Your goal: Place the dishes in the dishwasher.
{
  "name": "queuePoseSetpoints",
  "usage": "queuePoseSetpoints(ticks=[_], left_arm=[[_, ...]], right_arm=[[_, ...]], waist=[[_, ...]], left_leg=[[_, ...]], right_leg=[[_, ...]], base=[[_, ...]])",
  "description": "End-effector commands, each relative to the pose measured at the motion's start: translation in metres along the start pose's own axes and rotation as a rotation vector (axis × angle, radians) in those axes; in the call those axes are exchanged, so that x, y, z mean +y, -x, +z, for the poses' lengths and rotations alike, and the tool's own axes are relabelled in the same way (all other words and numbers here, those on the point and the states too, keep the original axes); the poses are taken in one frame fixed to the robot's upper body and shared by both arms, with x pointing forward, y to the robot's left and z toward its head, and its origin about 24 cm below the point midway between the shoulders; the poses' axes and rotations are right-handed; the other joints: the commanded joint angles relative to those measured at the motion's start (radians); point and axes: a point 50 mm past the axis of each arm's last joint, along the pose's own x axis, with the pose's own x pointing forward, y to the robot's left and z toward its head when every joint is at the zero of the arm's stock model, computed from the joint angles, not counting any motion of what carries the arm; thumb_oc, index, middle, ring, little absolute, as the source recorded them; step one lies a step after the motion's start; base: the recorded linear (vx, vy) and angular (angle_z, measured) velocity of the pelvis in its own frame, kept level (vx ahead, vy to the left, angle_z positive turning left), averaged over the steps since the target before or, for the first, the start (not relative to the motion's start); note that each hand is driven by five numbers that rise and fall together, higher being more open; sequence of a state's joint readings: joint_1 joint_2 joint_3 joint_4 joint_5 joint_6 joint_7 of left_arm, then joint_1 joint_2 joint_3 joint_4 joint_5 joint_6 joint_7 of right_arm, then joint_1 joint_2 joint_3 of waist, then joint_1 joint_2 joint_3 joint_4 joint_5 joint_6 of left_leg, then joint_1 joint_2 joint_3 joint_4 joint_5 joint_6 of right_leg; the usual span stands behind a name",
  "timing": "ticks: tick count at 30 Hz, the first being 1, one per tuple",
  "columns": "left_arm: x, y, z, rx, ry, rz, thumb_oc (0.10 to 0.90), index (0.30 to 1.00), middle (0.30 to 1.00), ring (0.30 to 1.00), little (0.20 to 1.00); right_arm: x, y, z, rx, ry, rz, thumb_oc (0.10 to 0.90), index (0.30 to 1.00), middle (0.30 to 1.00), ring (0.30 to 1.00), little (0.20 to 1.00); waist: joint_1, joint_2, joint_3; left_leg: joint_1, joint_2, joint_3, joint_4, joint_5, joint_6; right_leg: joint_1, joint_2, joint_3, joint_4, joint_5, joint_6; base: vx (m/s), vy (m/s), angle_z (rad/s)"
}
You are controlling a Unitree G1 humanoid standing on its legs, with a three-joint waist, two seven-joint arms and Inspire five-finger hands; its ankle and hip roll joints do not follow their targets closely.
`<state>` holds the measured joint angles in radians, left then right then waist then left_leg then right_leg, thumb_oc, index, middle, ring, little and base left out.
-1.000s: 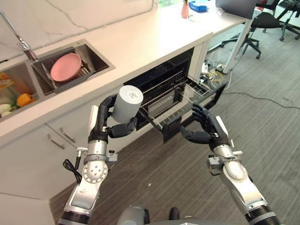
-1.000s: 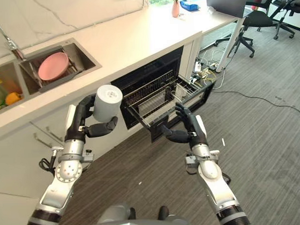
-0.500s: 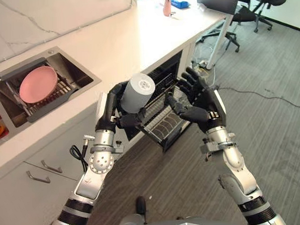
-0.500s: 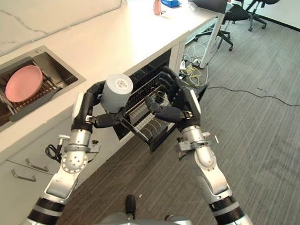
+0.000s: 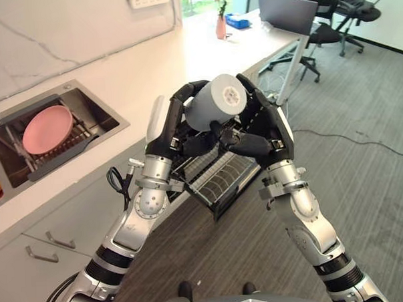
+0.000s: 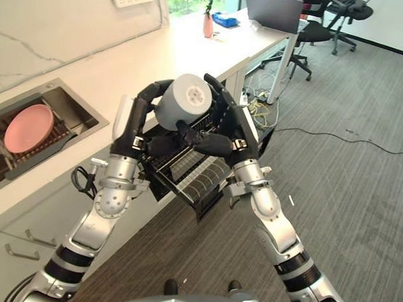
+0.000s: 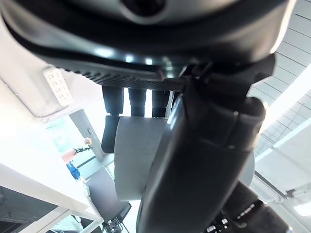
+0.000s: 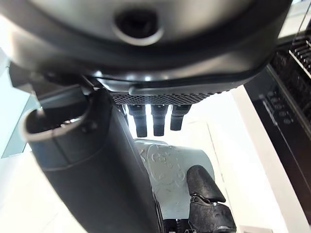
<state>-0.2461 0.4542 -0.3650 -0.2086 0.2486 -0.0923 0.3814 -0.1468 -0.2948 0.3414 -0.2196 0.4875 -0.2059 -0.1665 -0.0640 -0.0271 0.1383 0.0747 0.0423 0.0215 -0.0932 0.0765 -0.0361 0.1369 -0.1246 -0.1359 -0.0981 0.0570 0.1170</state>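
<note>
- Above the pulled-out dishwasher rack [image 5: 213, 180], left eye view: grey cup [image 5: 216, 103] is held in mid-air, base toward the camera. Left hand [image 5: 173, 122] is wrapped round its left side; right hand [image 5: 257, 132] cups the right side, thumb across the front. Looks like a two-hand hold or a handover just before loading.
- Right eye view: same picture. Cup sits over the open dishwasher [image 6: 189, 171], not yet in the rack. A pink plate [image 6: 28, 128] waits in the sink [image 6: 86, 116] on the far left, so the task reads as early.
- Next move, my call: lower the cup into the rack between the tines, mouth down, one hand letting go first so the fingers clear the wires.
- Left wrist view: fingers curled over the cup's wall, thumb across the near side. Firm grasp.
- Right wrist view: fingers reach over the cup's far rim, thumb alongside. The left hand's thumb shows against the cup too.
- Surroundings: white countertop [image 5: 151, 66] with a vase [image 5: 221, 26] at the far end, laptop [image 5: 286, 10] and office chairs [image 5: 346, 14] far right, grey carpet floor [image 5: 363, 184].
</note>
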Motion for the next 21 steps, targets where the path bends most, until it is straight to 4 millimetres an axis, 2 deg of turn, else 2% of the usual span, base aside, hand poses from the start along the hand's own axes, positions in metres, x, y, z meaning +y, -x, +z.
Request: queuePoseSetpoints(ticks=[1,8,13,14,16,21], left_arm=[[0.005,-0.024,0.047,-0.309,-0.008,0.032,0.4,0.3,0.3,0.3,0.3],[0.002,-0.017,0.048,-0.33,-0.058,-0.008,0.4,0.3,0.3,0.3,0.3],[-0.004,-0.016,0.06,-0.437,-0.105,-0.102,0.4,0.3,0.3,0.3,0.3],[-0.007,-0.016,0.061,-0.441,-0.099,-0.116,0.4,0.3,0.3,0.3,0.3],[-0.01,-0.015,0.062,-0.444,-0.092,-0.13,0.4,0.3,0.3,0.3,0.3],[-0.023,-0.009,0.06,-0.421,-0.034,-0.181,0.4,0.3,0.3,0.3,0.3]], right_arm=[[0.019,-0.022,0.036,-0.228,0.029,0.077,0.8,0.9,0.9,0.9,0.9],[0.017,-0.025,0.043,-0.253,0.081,0.089,0.8,0.9,0.9,0.9,0.9],[0.03,-0.031,0.051,-0.288,0.055,0.154,0.8,0.9,0.9,0.9,0.9],[0.031,-0.032,0.052,-0.295,0.055,0.159,0.599,0.599,0.599,0.599,0.599],[0.034,-0.033,0.053,-0.304,0.055,0.162,0.4,0.3,0.3,0.3,0.3],[0.041,-0.034,0.058,-0.356,0.044,0.126,0.4,0.3,0.3,0.3,0.3]], waist=[[0.031,-0.001,-0.078],[0.037,-0.008,-0.079],[0.042,-0.01,-0.078],[0.042,-0.01,-0.078],[0.042,-0.01,-0.078],[0.043,-0.004,-0.078]], left_leg=[[0.069,0.007,0.044,0.006,-0.112,-0.015],[0.071,0.008,0.043,0.006,-0.112,-0.015],[0.071,0.01,0.037,0.006,-0.112,-0.017],[0.071,0.01,0.036,0.006,-0.111,-0.017],[0.07,0.01,0.034,0.006,-0.11,-0.017],[0.067,0.01,0.031,0.006,-0.107,-0.016]], right_leg=[[-0.007,-0.024,-0.032,0.016,-0.035,0.038],[-0.005,-0.021,-0.031,0.014,-0.037,0.038],[-0.002,-0.019,-0.038,0.014,-0.042,0.038],[-0.002,-0.019,-0.04,0.015,-0.043,0.038],[-0.002,-0.018,-0.041,0.015,-0.043,0.037],[0.0,-0.019,-0.047,0.015,-0.044,0.036]], base=[[0.0,-0.001,-0.07],[0.0,0.0,0.0],[0.0,-0.001,0.01],[0.0,-0.002,0.04],[0.0,-0.001,0.05],[0.0,0.001,0.01]])
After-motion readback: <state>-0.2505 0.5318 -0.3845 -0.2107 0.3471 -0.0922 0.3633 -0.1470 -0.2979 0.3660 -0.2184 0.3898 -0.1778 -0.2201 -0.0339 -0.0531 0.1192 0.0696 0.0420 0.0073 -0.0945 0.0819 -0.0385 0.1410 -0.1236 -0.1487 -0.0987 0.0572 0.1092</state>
